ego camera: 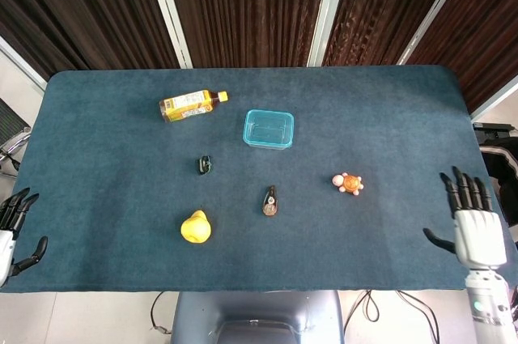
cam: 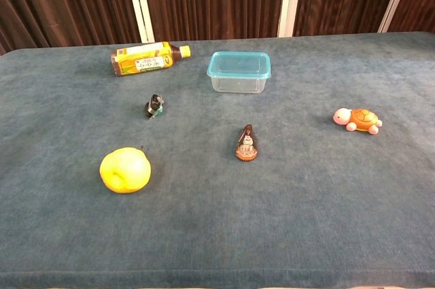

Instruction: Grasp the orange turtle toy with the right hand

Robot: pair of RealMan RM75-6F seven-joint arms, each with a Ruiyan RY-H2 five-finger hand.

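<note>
Task progress: done, as far as the pictures show; the orange turtle toy [ego camera: 349, 183] lies free on the table [ego camera: 105, 150], nothing touching it, the right hand having grasped it, let it go and drawn back.
Table: one, covered in blue cloth.
Right hand [ego camera: 472, 214]: one, fingers spread and holding nothing, near the table's near right corner, well apart from the turtle; seen in the head view only.
Left hand [ego camera: 14, 227]: one, at the near left edge, fingers apart, empty.
Tea bottle [cam: 148, 58]: one, lying on its side at the far left.
Clear box with teal rim [cam: 239, 71]: one, empty, far centre.
Yellow pear [cam: 125, 170]: one, near left.
Turtle position: right of centre, on its belly, pink head pointing left.
Small brown figurine [cam: 246, 143]: one, centre.
Small black clip-like item [cam: 155, 106]: one; too small to name surely.
</note>
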